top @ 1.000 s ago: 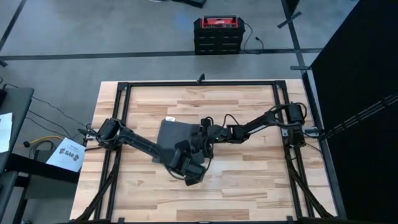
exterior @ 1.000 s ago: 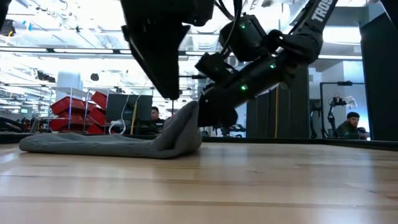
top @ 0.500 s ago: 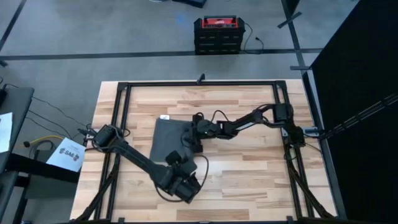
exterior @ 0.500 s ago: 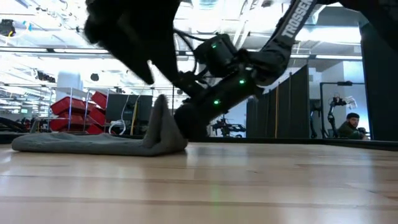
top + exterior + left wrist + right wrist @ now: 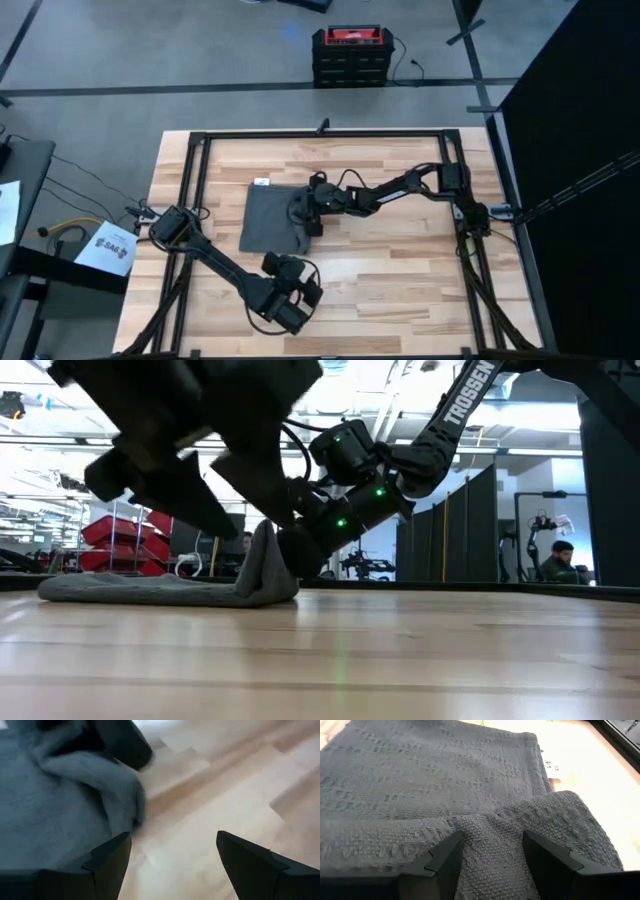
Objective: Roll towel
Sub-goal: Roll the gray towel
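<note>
The dark grey towel (image 5: pixel 268 220) lies left of the table's middle, with its white tag (image 5: pixel 262 182) at the far left corner. Most of it rests flat, but its right edge (image 5: pixel 263 555) stands up in a ridge. My right gripper (image 5: pixel 303 215) reaches in from the table's right and is shut on that ridge. My left gripper (image 5: pixel 290 272) hangs open near the table's front, just off the towel's near right corner. The left wrist view shows only bare wood between its fingers (image 5: pixel 170 865). My right gripper pinches the towel's raised right edge (image 5: pixel 490 840) between its two fingers, as a bunched fold of more than one layer. The fingers come from the table's right, slanting down. The held fold stands up off the table (image 5: pixel 265 545); the remaining cloth lies flat and slack to its left.
A black frame rail (image 5: pixel 325 133) runs around the tabletop. Bare wood (image 5: pixel 400 270) lies right of the towel and toward the near edge. A red and black box (image 5: pixel 350 45) stands on the floor beyond the far edge. A person (image 5: pixel 562 560) shows in the room behind.
My right gripper has gone toward the table's left edge with the towel's right edge, pushing it up into a steeper ridge, and the whole towel has slid a little to the left. My left gripper has drawn back from the towel toward the near edge.
</note>
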{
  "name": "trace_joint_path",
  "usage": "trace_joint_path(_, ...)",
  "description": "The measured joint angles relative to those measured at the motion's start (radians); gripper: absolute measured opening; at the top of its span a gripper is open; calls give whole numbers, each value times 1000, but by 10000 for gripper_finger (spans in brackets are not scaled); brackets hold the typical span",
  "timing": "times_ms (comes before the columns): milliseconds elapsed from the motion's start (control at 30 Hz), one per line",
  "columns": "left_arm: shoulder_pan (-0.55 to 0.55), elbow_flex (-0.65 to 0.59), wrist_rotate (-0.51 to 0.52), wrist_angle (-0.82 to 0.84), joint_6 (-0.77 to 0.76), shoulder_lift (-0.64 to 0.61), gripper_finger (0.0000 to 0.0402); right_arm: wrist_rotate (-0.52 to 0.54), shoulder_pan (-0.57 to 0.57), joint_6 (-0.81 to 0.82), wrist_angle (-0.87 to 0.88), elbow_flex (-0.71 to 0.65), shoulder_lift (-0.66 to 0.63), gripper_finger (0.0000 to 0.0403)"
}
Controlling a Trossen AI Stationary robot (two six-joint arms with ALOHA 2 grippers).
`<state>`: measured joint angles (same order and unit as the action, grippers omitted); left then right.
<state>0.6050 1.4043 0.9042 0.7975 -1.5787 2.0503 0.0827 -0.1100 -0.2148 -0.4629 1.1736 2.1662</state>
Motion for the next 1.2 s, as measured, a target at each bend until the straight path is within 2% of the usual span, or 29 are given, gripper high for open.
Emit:
trace_joint_path(167,-27,0,40,46,-147,57,281,2,7,-19,-19,0,0,193)
trace_joint_path(467,-61,3,122,60,-250,99,274,-3,10,-20,-15,0,0,193)
trace_joint_path(667,-46,4,119,123,-359,99,229,-5,11,-20,-23,0,0,193)
trace_joint_path(867,-25,4,100,238,-546,99,190,-5,11,-20,-21,0,0,193)
trace_joint_path(1033,-18,4,92,212,-631,99,176,-5,11,-7,-32,0,0,193)
trace_joint_path(1200,-16,4,33,229,-750,98,165,-6,11,-4,-40,0,0,193)
